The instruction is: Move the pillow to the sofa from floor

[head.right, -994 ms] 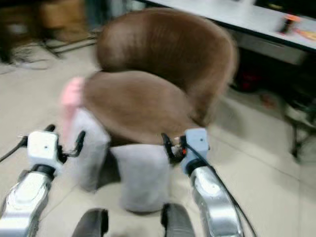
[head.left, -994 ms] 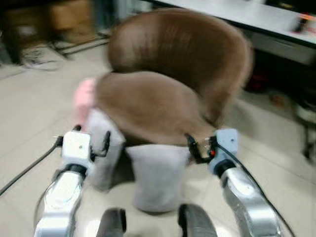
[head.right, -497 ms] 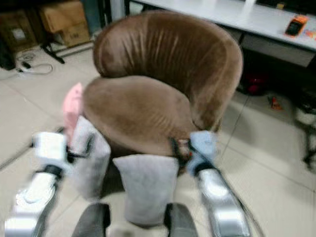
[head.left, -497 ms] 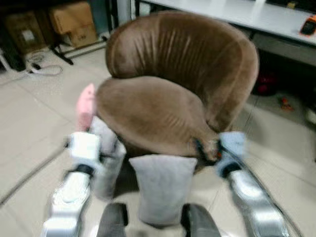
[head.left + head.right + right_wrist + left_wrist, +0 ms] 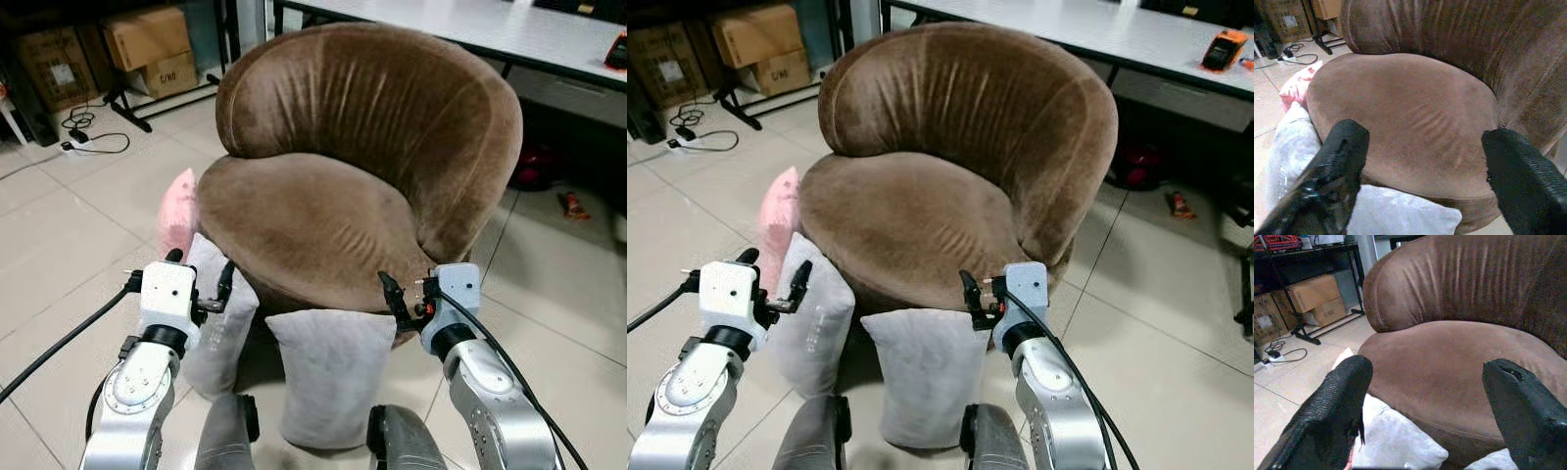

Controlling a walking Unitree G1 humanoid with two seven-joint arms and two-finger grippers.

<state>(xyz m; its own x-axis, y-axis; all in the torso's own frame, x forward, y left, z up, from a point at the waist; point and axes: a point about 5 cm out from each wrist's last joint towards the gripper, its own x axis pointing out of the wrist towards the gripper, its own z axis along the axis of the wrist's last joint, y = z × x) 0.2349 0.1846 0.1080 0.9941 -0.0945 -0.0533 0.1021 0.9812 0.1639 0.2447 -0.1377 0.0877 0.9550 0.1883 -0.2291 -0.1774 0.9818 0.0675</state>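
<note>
Brown sofa [image 5: 333,186]; grey pillow [image 5: 333,377] upright on floor [image 5: 59,245] against its front. Left gripper [image 5: 201,284], right gripper [image 5: 407,299]: fingers wide, empty.

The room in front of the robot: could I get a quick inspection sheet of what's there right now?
Surface: pale tiled floor; brown sofa chair with nothing on its seat.
Job's things: two grey pillows standing on the floor against the chair's front, middle grey pillow and left grey pillow; pink pillow behind the left one.
Clutter: cardboard boxes under a rack; small orange item on the floor at right.
Grippers: left gripper open above the left grey pillow; right gripper open near the seat's front edge; both hold nothing.
Cables: black cord and power strip on the floor; cables along both arms.
Surroundings: white table behind the chair.
</note>
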